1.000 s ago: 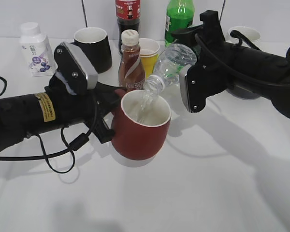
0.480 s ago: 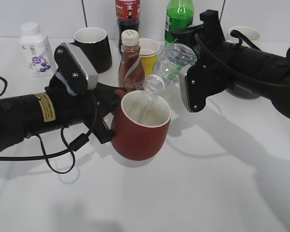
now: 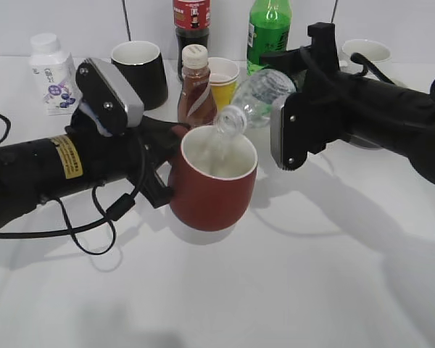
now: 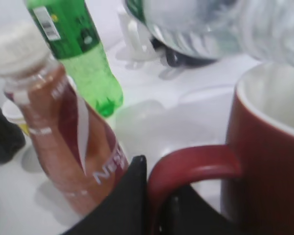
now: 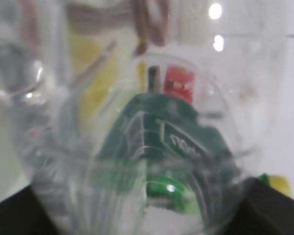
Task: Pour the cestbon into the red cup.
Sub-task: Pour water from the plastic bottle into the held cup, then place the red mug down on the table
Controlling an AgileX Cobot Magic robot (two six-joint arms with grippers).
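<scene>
The red cup [image 3: 212,185] is held well above the white table by its handle [image 4: 196,164], and my left gripper [image 3: 162,165] is shut on that handle. In the left wrist view the black fingers [image 4: 130,196] pinch the loop, and the left gripper [image 4: 154,208] sits low in the frame beside the cup wall [image 4: 269,166]. My right gripper [image 3: 281,85] is shut on the cestbon [image 3: 261,90], which is tilted with its open mouth over the cup's rim. The clear ribbed bottle [image 5: 147,147] fills the right wrist view and hides all but the tips of the right gripper [image 5: 147,220].
Behind the cup stand a brown Nescafe bottle [image 3: 196,90], a small yellow cup [image 3: 223,78], a black mug [image 3: 139,69], a dark cola bottle [image 3: 191,22] and a tall green bottle [image 3: 268,29]. A white bottle [image 3: 52,72] is at back left, a white cup [image 3: 366,51] at back right.
The cup has risen slightly, and the bottle's held end has sunk a little. The bottle's neck now sits a little higher and more level over the rim, and the water stream is harder to see.
</scene>
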